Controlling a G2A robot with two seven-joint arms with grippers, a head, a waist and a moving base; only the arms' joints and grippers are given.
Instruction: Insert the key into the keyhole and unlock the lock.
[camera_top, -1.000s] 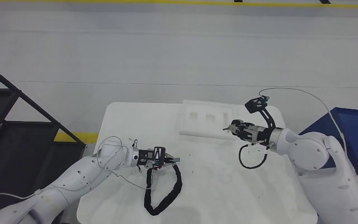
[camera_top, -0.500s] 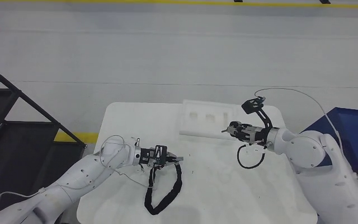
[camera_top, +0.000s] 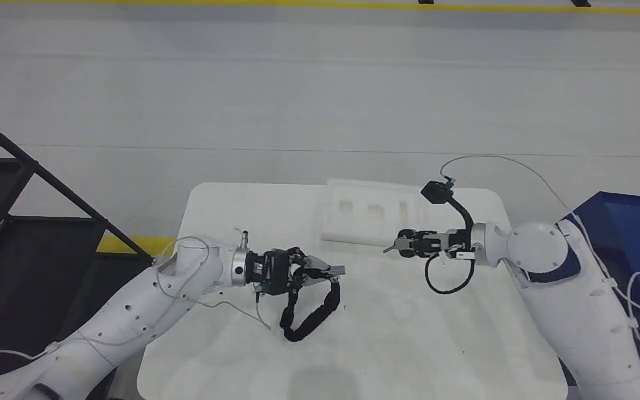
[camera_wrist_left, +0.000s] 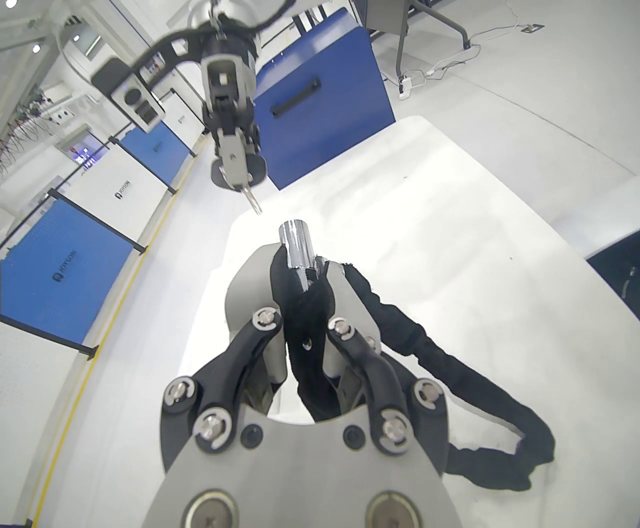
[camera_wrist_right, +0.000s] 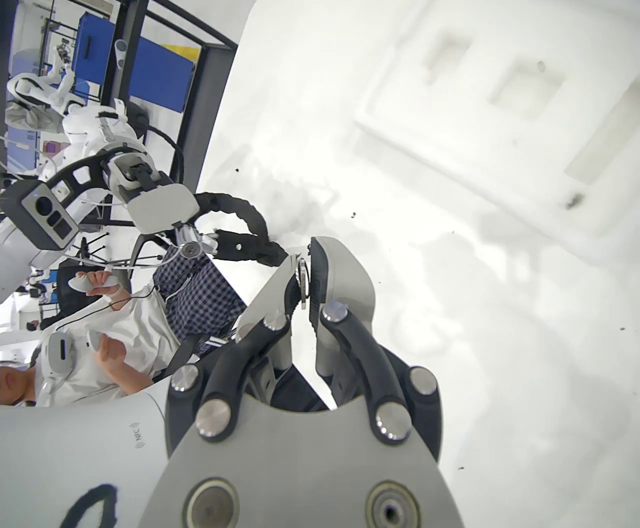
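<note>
Left gripper (camera_wrist_left: 300, 275) clamps the black fabric-sleeved cable lock (camera_wrist_left: 306, 320), chrome cylinder end (camera_wrist_left: 296, 245) over the white table (camera_wrist_left: 450, 225); right gripper (camera_wrist_right: 302, 280) pinches the small silver key (camera_wrist_left: 252, 200), near, at the cylinder's two o'clock from above; best line blade with cylinder axis, advance slowly, then twist.

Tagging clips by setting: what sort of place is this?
Probably a robot lab or test hall: a white table on a wide grey floor with a yellow line, blue barrier panels, and a blue cabinet nearby.
</note>
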